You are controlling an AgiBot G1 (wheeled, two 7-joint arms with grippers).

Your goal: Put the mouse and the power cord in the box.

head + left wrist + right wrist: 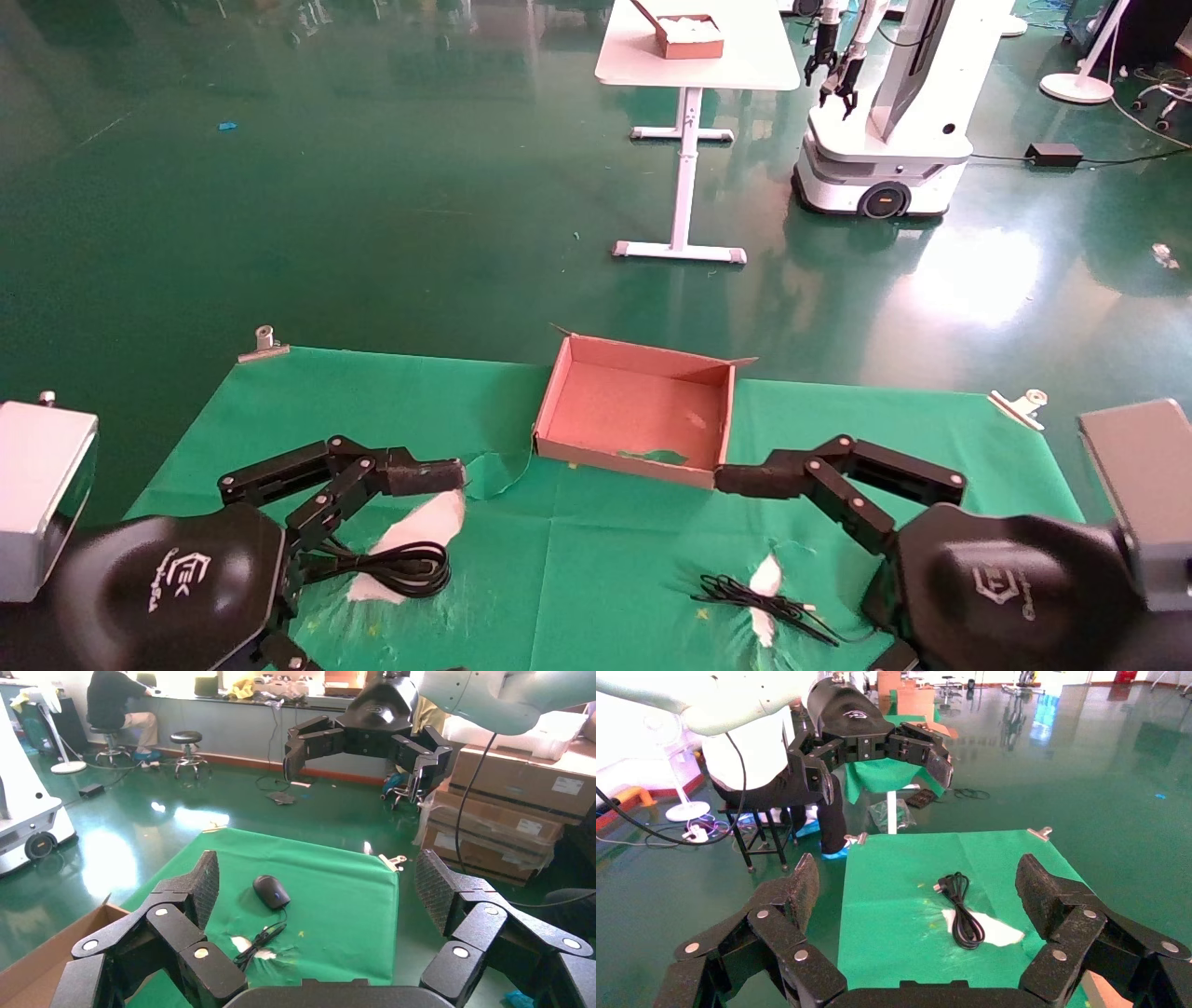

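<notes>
**Q:** What state are the two claws in?

**A:** The left gripper point(318, 881) has its fingers point(200, 885) spread wide with nothing between them. It hangs over the robot's left half of the green cloth point(596, 559). The right gripper point(919, 881) is likewise spread and grips nothing. It hangs over the right half.

**Q:** What lies nearest each claw?

**A:** The power cord point(400, 567) lies in loose loops near the left gripper. It rests partly on a white patch point(424, 527) where the cloth is torn. The right wrist view shows the same cord flat on the cloth, clear of both claws. Near the right gripper, the head view shows only a thin black wire point(754, 601) crossing a second white patch. The left wrist view shows the mouse point(270, 891) itself. It sits flat on the cloth, with its wire trailing toward the torn spot.

**Q:** Where is the box?

**A:** The box point(615, 457) sits open at the middle of the table's far edge. In the head view its near wall lies between the two claws' upper fingertips. Mouse and cord both lie outside it, one to either side, on the near half of the cloth.

**Q:** And the surroundings?

**A:** Metal clips point(265, 343) pin the cloth's far corners. A white table point(745, 70) and another robot point(885, 140) stand on the green floor beyond.
</notes>
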